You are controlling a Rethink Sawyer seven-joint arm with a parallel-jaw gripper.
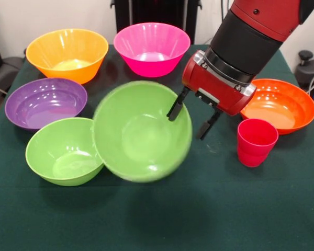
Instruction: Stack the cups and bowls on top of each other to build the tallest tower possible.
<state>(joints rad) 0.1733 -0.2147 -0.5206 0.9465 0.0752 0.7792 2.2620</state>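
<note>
No tower in view: my gripper [192,121], jaws almost fully open, tips one green bowl [142,130] by its rim against the other green bowl [63,151], everything else in view unstacked.

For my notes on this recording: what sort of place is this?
Probably a robotics lab or test room: a red arm with a gripper works over a table under dark green cloth, plastic bowls laid out like the pink bowl, cables and equipment at the edges.
</note>
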